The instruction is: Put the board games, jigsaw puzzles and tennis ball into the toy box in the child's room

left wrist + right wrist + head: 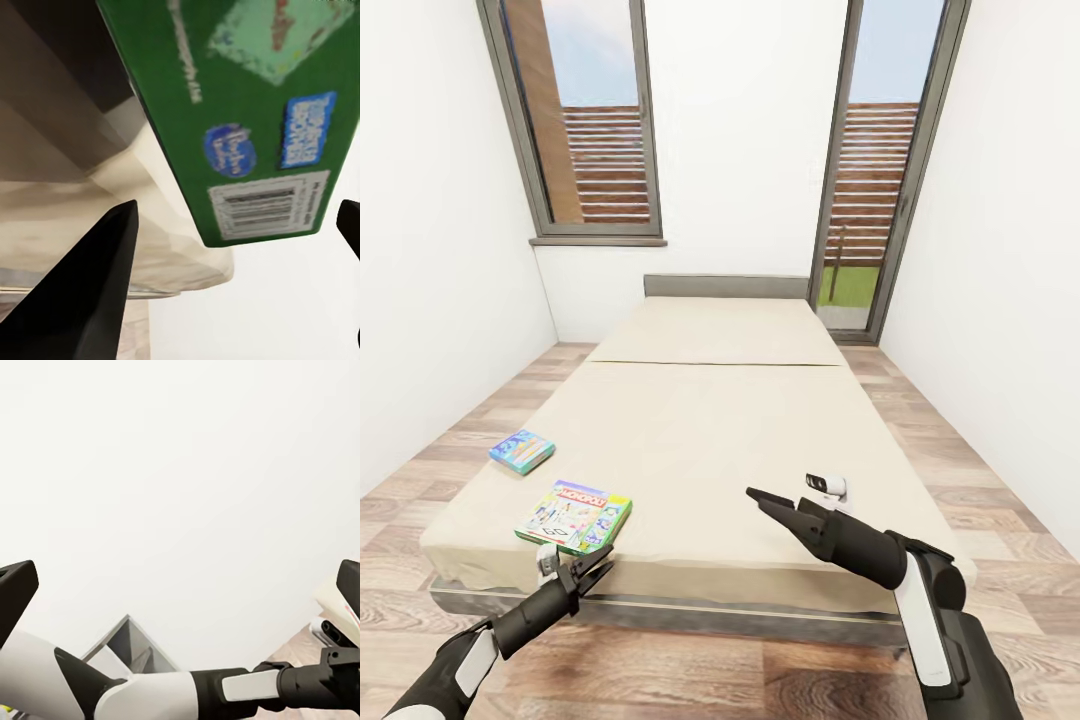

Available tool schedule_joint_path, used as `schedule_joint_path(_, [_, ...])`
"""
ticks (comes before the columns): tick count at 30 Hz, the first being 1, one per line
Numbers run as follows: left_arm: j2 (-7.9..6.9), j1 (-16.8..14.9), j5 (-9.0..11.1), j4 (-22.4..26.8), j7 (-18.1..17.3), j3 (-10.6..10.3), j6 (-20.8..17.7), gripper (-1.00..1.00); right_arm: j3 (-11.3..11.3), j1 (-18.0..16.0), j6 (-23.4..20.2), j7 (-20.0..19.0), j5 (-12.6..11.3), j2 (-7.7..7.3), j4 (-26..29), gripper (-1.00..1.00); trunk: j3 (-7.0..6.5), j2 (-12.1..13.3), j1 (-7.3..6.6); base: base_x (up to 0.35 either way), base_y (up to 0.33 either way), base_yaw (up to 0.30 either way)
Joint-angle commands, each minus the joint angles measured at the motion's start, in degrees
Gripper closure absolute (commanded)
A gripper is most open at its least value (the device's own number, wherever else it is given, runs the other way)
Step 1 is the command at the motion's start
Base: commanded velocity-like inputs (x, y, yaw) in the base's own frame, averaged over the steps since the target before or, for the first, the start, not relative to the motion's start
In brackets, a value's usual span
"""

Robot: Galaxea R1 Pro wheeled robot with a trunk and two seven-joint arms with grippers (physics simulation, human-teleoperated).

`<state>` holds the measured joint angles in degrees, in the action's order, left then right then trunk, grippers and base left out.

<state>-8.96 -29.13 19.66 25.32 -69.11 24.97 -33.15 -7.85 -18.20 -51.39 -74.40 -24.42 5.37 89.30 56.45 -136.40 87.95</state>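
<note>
Beige bed point(740, 420), green-edged board game point(573, 516), smaller blue game point(522, 450)

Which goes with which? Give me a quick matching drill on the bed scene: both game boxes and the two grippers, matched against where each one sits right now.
Things:
1. green-edged board game
2. blue board game
3. left gripper
4. right gripper

Places:
A. near the left edge of the bed, farther from the robot
B. raised over the bed's near right part
C. at the bed's near left corner
D. just short of the green-edged box, at the bed's near edge

Pairs: 1-C, 2-A, 3-D, 4-B
</note>
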Motion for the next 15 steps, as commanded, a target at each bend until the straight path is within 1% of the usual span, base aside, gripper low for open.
schedule_joint_path(1, [0.00,0.0,0.2,0.0,-0.1,0.3,-0.2,-1.00,0.0,0.0,-0.4,-0.1,0.0,0.02,0.0,-1.00,0.05,0.0,-0.01,0.000,0.000,0.000])
schedule_joint_path(6, [-0.01,0.0,0.3,0.0,0.0,0.3,-0.3,-1.00,0.1,-0.1,-0.4,-0.1,0.0,0.03,0.0,-1.00,0.05,0.0,-0.01,0.000,0.020,0.000])
schedule_joint_path(10, [0.00,0.0,0.3,0.0,0.0,0.3,-0.3,-1.00,0.1,-0.1,-0.4,-0.1,0.0,0.00,0.0,-1.00,0.05,0.0,-0.01,0.000,0.155,0.000])
schedule_joint_path(15, [0.00,0.0,0.3,0.0,0.0,0.3,-0.3,-1.00,0.1,0.0,-0.4,-0.1,0.0,-0.01,0.0,-1.00,0.05,0.0,-0.01,0.000,0.062,0.000])
